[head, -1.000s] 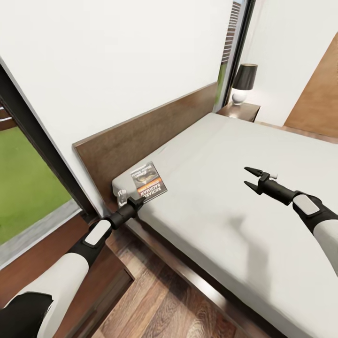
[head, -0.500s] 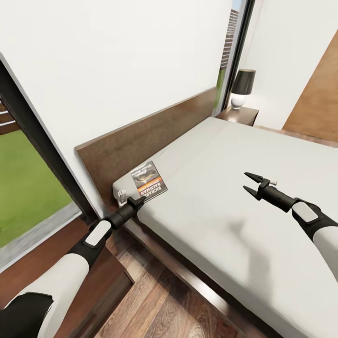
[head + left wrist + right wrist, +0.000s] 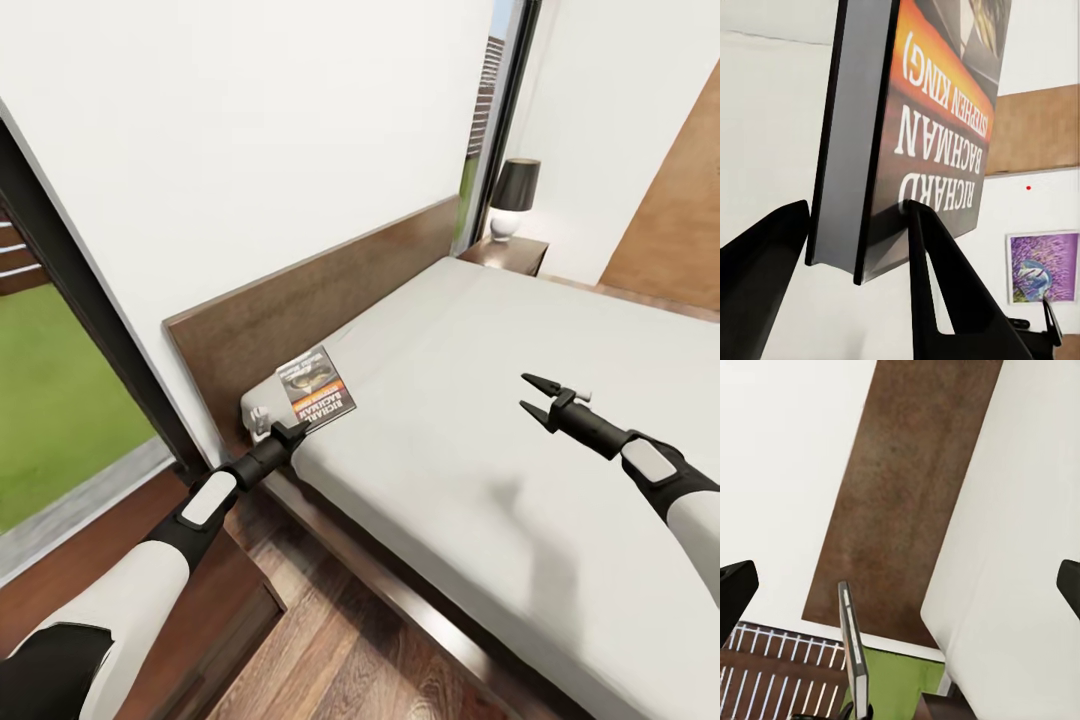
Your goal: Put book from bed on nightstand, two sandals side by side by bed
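The left wrist view shows what the head view cannot: the book (image 3: 907, 127) stands on its edge between the two fingers (image 3: 945, 300) of the left gripper (image 3: 859, 247), which close on its lower edge. The cover reads "RICHARD BACHMAN" and "(STEPHEN KING)", upside down in this view.

In the head view, the book (image 3: 317, 386) is at the near corner of the bed (image 3: 520, 420) — beside the headboard (image 3: 300, 300). The left arm reaches forward to it. The right gripper (image 3: 532, 395) hovers over the mattress, fingers wide apart, holding nothing. A lamp (image 3: 512, 195) stands on the far nightstand (image 3: 505, 255).
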Controlling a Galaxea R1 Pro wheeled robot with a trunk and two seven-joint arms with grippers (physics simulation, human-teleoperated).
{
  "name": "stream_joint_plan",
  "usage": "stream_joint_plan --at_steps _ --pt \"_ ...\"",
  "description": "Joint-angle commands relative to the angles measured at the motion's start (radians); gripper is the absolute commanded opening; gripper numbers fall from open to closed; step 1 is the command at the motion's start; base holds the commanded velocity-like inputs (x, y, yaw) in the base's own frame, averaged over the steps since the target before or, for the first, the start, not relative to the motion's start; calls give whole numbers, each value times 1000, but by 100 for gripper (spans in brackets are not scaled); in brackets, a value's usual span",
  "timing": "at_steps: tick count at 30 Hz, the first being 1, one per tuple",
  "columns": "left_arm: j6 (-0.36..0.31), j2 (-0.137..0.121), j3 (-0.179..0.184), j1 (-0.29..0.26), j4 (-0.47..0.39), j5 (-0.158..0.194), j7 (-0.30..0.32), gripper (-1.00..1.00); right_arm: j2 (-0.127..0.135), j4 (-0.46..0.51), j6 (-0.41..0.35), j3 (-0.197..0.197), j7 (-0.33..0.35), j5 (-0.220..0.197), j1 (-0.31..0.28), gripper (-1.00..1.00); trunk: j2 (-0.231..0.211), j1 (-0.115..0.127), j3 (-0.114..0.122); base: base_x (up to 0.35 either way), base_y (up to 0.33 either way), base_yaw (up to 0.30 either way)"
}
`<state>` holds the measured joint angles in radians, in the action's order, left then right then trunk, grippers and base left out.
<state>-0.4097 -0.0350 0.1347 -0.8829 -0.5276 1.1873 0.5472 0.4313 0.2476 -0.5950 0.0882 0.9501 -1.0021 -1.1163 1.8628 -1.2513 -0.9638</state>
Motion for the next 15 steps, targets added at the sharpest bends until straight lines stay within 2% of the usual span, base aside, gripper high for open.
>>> stream_joint_plan --at_steps 1,15 --pt "-4 -1 5 0 1 10 2 -100 1 0 -4 8 5 -11 0 100 0 0 0 0 0 0" --pt "-9 -3 5 8 1 12 3 -100 0 6 10 10 61 -9 4 100 0 0 4 0 0 0"
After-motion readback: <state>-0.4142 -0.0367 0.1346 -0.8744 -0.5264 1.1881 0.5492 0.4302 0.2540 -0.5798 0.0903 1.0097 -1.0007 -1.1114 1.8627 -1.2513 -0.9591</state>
